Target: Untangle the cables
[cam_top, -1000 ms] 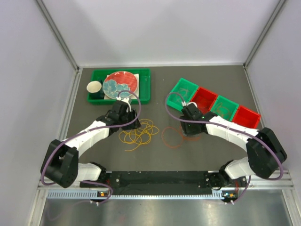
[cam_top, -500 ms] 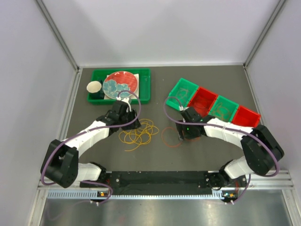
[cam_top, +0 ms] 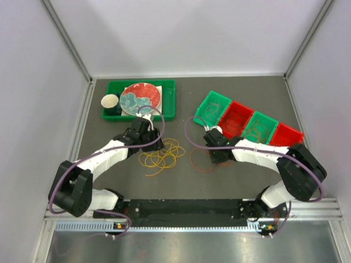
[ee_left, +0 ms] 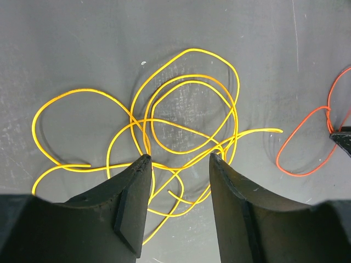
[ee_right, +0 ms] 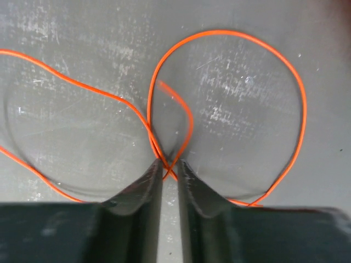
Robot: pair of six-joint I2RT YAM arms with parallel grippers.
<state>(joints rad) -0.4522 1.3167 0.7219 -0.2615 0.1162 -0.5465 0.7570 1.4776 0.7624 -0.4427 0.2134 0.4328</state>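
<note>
A tangle of yellow cables [cam_top: 162,153] lies on the dark mat, and its loops [ee_left: 186,118] spread out in the left wrist view. My left gripper [cam_top: 152,143] [ee_left: 178,159] hovers open over the tangle's far side, and nothing is held between its fingers. An orange cable [cam_top: 199,160] lies apart to the right. My right gripper [cam_top: 215,159] [ee_right: 170,163] is down on it. Its fingertips pinch the spot where the strands of the orange cable [ee_right: 241,109] cross.
A green tray [cam_top: 169,98] at the back left holds a red patterned plate [cam_top: 141,98] and a small bowl [cam_top: 109,101]. A row of green and red bins [cam_top: 247,121] stands at the back right, some with thin cables inside.
My right arm has swung left and down onto the orange cable, and its jaws have closed on the crossing. The left arm and the yellow tangle have not moved.
</note>
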